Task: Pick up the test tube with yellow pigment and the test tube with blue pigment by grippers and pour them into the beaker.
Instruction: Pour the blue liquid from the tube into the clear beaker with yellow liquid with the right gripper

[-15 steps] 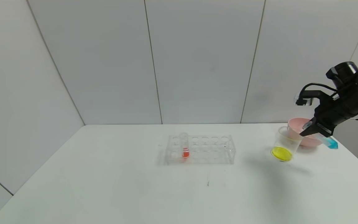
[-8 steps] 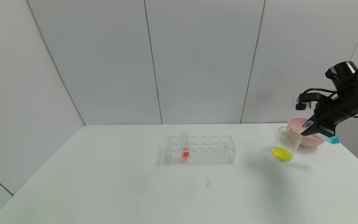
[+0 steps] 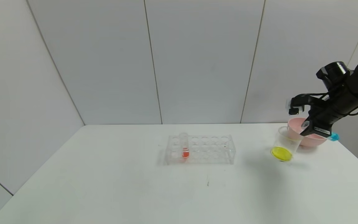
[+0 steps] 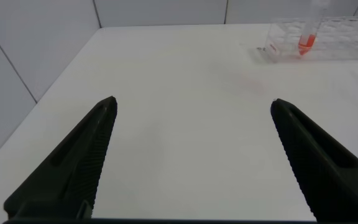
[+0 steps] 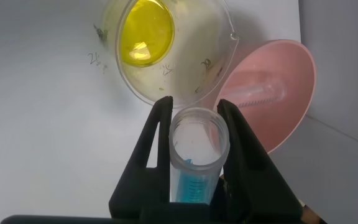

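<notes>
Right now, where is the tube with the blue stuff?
On the robot's right in the head view, the test tube with blue pigment is clamped in the right gripper, tilted above the beaker, just in front of the pink bowl.

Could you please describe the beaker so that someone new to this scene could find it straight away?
Look to the right end of the white table, where a pink bowl sits. The beaker stands just beside it, nearer the tube rack: a clear tapered cup, the only vessel with yellow liquid at its bottom.
</notes>
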